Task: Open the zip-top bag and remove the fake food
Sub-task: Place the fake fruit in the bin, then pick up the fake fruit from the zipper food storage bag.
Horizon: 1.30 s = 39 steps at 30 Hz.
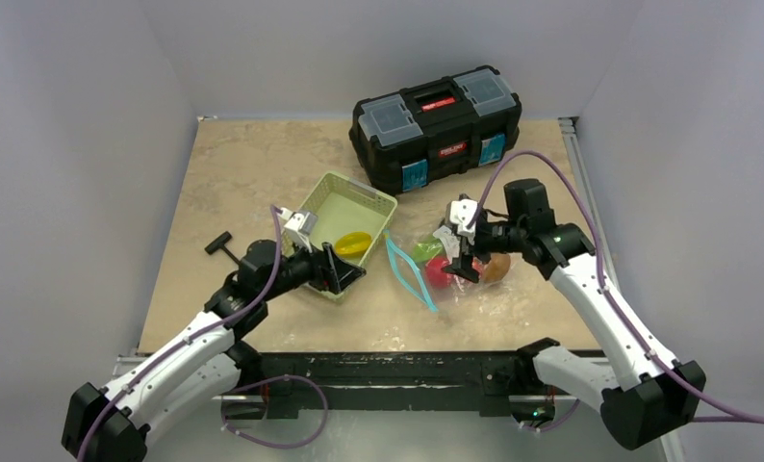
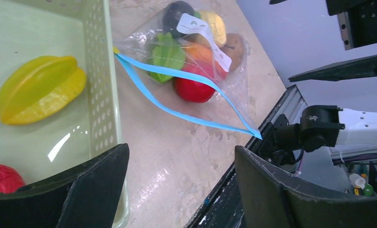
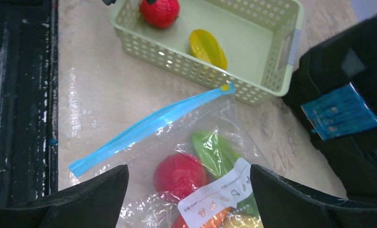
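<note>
Pieces of fake food (image 3: 179, 175) sit bunched inside the zip-top bag (image 3: 196, 126), which lies flat on the bench (image 1: 253, 164) just to the right of the green basket (image 3: 201, 76). One end of its blue zip strip (image 3: 148, 126) rests right against the basket's wall. In the left wrist view the two sides of the strip stand parted in a long loop, so the mouth is open. Through the clear plastic show a round red piece, a green one, an orange one and a brown one, partly behind a white label (image 3: 220, 202).

A yellow starfruit (image 3: 208, 47) and a red piece (image 3: 159, 10) lie in the basket. The left gripper (image 2: 182, 148) hovers over the basket's near corner, released, with nothing between its jaws. The right gripper (image 3: 187, 167) hangs directly above the bag, jaws spread wide and grasping nothing. A black toolbox (image 1: 436, 125) stands at the far side of the bench.
</note>
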{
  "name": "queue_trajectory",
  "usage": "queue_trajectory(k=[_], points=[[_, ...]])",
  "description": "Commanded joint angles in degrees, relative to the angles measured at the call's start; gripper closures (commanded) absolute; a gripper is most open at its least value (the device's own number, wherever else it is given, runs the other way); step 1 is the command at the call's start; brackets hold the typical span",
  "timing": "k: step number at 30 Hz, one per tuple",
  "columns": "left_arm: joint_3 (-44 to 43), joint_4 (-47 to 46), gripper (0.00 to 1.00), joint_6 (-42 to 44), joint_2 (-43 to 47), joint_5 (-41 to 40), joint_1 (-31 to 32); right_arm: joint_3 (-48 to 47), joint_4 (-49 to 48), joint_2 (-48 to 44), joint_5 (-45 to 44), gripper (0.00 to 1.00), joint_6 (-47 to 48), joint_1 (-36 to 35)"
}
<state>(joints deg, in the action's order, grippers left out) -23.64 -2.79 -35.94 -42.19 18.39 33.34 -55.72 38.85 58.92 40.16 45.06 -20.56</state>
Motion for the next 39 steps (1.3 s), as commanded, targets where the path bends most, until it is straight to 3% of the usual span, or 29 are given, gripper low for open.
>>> queue_trajectory(k=[1, 6, 12, 17, 26, 39], points=[[0.99, -5.84, 0.19, -0.43, 0.12, 0.00, 3.57, -2.12, 10.17, 3.14, 8.98, 0.01, 17.16, 0.17], [1.63, -7.35, 0.22, 2.46, -3.24, -7.63, 13.10, -0.77, 10.28, 2.72, 3.29, 0.01, 24.10, 0.17], [1.83, -14.16, 0.39, 2.61, -10.85, -7.66, 14.03, 2.73, 8.55, 2.96, 2.95, 0.02, 29.47, 0.10], [-2.50, -15.37, 0.47, 3.03, -18.10, -8.35, 14.82, 5.19, 0.48, 8.54, -4.92, 0.12, 28.62, 0.09], [-8.95, -17.58, 0.48, 5.38, -27.83, -9.74, 16.62, 8.64, -4.96, 13.65, -7.24, 0.29, 29.18, -0.30], [-14.73, -29.39, 0.48, 5.47, -45.38, -7.14, 17.81, 10.61, -7.80, 18.37, -8.68, 0.48, 27.45, -2.91]])
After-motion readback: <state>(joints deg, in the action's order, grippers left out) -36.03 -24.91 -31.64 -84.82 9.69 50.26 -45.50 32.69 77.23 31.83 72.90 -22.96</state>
